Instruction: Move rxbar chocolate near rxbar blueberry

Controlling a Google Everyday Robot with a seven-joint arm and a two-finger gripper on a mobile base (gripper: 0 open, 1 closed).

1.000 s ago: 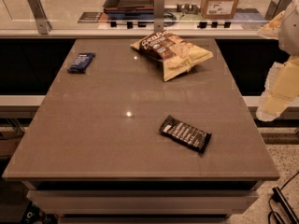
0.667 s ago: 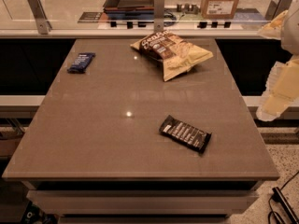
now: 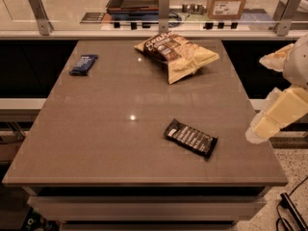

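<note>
The rxbar chocolate (image 3: 190, 137), a black wrapper with rows of white lettering, lies flat on the brown table (image 3: 96, 143), front right of centre. The rxbar blueberry (image 3: 83, 64), a small dark blue wrapper, lies near the table's back left corner. My gripper (image 3: 257, 131) is the cream-coloured end of the arm at the right edge of the view. It hangs just off the table's right side, to the right of the chocolate bar and apart from it.
A big tan-and-brown chip bag (image 3: 178, 53) lies at the back middle of the table. Behind the table runs a counter with metal posts (image 3: 164, 9), a dark tray (image 3: 137, 0) and a cardboard box (image 3: 227, 0). A cable (image 3: 288, 211) lies on the floor at the lower right.
The arm's end has come a little lower and to the left, closer to the table's right edge. The bars and the chip bag have not moved.
</note>
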